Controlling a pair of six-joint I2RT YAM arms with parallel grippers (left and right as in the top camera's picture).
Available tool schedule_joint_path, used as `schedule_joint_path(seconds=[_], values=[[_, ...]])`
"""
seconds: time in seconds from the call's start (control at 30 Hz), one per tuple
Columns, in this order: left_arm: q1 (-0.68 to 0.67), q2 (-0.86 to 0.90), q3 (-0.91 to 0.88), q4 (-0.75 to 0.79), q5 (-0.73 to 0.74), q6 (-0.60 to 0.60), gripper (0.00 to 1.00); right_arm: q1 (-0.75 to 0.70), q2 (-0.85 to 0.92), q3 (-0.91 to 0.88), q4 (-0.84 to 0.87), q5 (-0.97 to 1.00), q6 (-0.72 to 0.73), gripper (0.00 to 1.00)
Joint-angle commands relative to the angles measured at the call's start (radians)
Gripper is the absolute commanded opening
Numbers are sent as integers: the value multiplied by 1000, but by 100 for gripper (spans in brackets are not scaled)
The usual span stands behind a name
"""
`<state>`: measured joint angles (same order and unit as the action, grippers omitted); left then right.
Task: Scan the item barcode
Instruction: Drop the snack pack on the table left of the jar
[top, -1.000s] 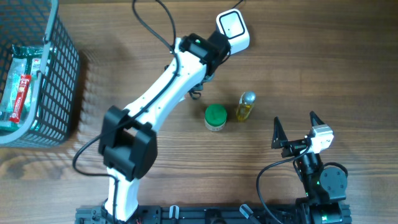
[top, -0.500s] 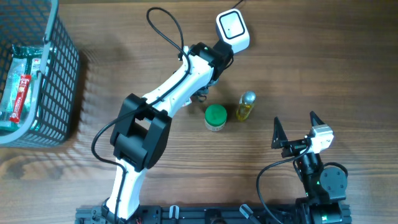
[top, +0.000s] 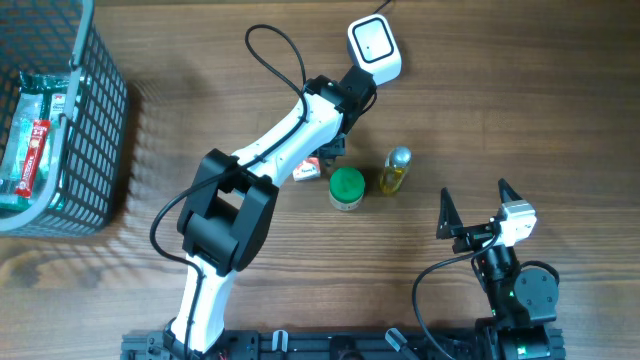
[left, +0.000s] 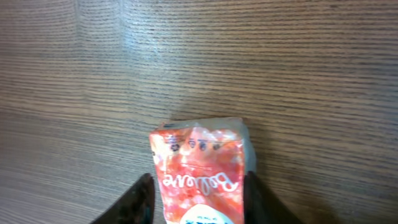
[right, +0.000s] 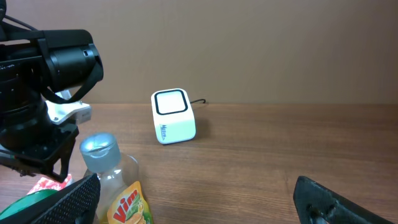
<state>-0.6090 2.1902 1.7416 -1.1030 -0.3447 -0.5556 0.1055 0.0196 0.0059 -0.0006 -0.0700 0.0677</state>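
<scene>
A red and white snack packet (left: 198, 174) lies flat on the wooden table between the fingers of my left gripper (left: 199, 182). The jaws stand a little apart on either side of it, with a thin gap at each edge, so the gripper is open. From overhead the packet (top: 308, 171) shows just below and left of the left gripper (top: 331, 150). The white barcode scanner (top: 374, 47) sits further back, also seen as a scanner (right: 172, 116) in the right wrist view. My right gripper (top: 473, 192) rests wide open and empty at the front right.
A green-lidded jar (top: 347, 187) and a yellow Vim bottle (top: 395, 170) stand just right of the packet. A dark wire basket (top: 95, 110) with several packaged goods sits at the far left. The scanner's cable runs off the back edge.
The left arm moved a little to the right and lowered toward the table. Its jaws parted and the packet now lies on the wood. The right arm stayed still.
</scene>
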Motion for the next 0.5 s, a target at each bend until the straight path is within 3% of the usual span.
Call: schedule_joint_path(seconds=[0.0,0.23,0.37,0.43,0.47], values=[[12,2,-8,1,16,28,43,-5,-4,-1,2,9,11,100],[103,-157,35,0,10,76,50,-5,-4,-1,2,9,11,100],[249,-333,100,9,-86,121,71,-5,-4,-1,2,9,11,100],[357,-435,135,45,-68,267,77,-5,-4,-1,2,9,11,100],[407,-476,145,69,-53,320,85,-5,-4,-1,2,9,11,100]])
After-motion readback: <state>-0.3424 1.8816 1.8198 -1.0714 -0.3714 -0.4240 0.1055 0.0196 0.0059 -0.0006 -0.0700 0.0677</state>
